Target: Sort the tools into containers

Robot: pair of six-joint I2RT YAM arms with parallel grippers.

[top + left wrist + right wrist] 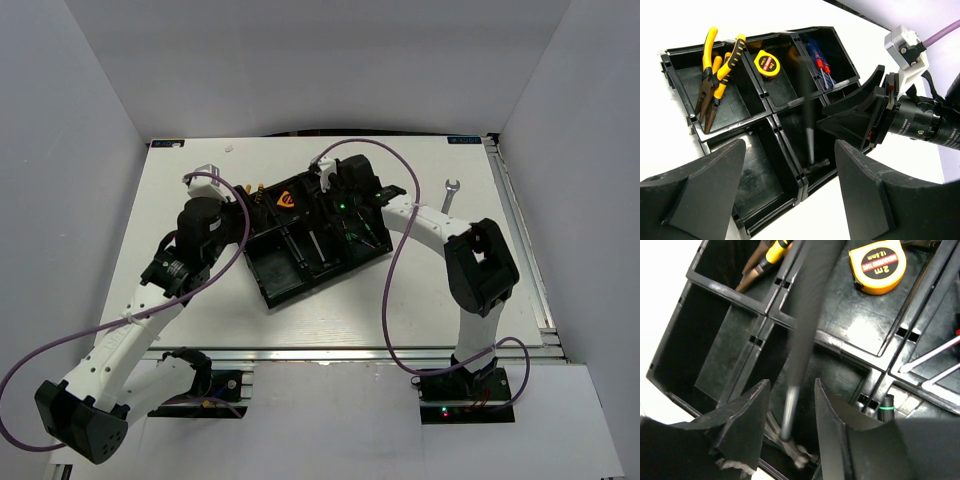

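The right end effector is partly spread. Its fingers flank the blurred hammer without pinching it. The hammer's head sits in the tray compartment adjoining the tape measure's. It is stiff and likely head-heavy, so grip low on the shaft. Yellow pliers and red-blue screwdrivers fill neighbouring compartments. The left end effector gapes wide, empty.

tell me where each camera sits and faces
top external: above and behind the arm bases, looking down on the white table and black plastic six-compartment tray; left arm and right arm show
left wrist: on the left arm, facing across the tray toward the right claw; open left claw frames the bottom
right wrist: looking down into the tray; its claw flanks the blurred dark-handled hammer
shared: both wrist views show the round yellow tape measure
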